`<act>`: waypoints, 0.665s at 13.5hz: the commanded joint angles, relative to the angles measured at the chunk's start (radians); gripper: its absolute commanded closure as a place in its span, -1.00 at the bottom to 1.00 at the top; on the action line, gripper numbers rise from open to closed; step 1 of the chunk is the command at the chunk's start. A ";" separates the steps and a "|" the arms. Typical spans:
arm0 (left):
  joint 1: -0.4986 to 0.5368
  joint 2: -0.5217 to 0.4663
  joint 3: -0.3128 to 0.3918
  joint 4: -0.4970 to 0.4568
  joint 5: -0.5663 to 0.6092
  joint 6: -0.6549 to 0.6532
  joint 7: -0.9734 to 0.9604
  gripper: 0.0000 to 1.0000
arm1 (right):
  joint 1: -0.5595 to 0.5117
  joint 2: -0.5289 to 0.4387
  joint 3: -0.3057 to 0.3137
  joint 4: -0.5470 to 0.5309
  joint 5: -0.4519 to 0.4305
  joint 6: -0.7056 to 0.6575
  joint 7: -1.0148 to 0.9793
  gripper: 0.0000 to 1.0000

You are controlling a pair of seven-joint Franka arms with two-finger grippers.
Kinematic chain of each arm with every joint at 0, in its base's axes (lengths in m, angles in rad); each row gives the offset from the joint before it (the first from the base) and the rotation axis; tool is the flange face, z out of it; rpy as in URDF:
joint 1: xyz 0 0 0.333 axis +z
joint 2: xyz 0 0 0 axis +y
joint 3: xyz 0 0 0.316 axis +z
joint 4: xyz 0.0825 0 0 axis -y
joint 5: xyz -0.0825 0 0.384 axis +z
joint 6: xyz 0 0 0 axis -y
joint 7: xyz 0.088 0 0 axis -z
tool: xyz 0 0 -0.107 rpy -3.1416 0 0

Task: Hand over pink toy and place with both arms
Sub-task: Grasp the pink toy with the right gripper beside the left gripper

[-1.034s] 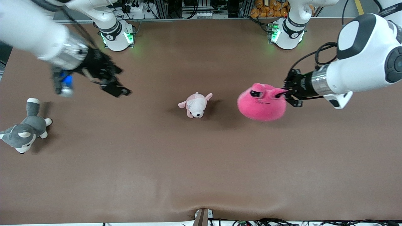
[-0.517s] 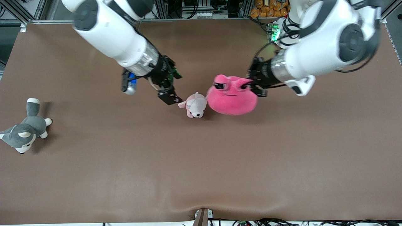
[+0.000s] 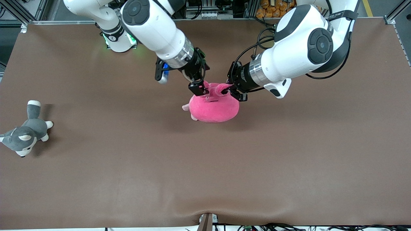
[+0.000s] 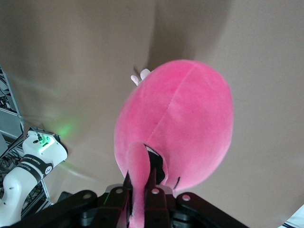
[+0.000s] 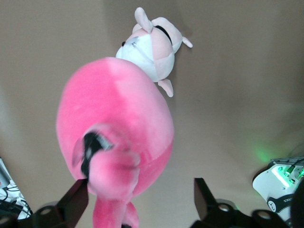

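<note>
Both my arms have swung together over the table's middle; my left gripper (image 3: 227, 90) stays pinched on the pink toy (image 3: 214, 109), my right gripper (image 5: 140, 202) spread wide around its ear.

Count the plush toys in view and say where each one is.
3. Pink toy hangs mid-table from the left gripper; pale puppy plush lies on the table under it; grey husky plush lies toward the right arm's end.

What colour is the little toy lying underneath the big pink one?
Pale pink and white puppy plush, seen best in the right wrist view, under the pink toy.
</note>
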 commanded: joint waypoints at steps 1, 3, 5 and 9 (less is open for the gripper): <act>-0.012 0.014 0.009 0.035 -0.020 0.000 -0.028 1.00 | -0.009 0.024 -0.014 0.028 -0.023 -0.018 0.019 -0.29; -0.012 0.014 0.007 0.035 -0.020 0.000 -0.028 1.00 | -0.009 0.024 -0.014 0.028 -0.116 -0.023 0.019 -0.07; -0.012 0.012 0.009 0.035 -0.020 0.000 -0.028 0.99 | -0.001 0.024 -0.013 0.027 -0.179 -0.020 0.018 0.69; -0.012 0.012 0.009 0.035 -0.019 0.000 -0.013 0.56 | -0.014 0.024 -0.013 0.030 -0.170 -0.017 0.018 1.00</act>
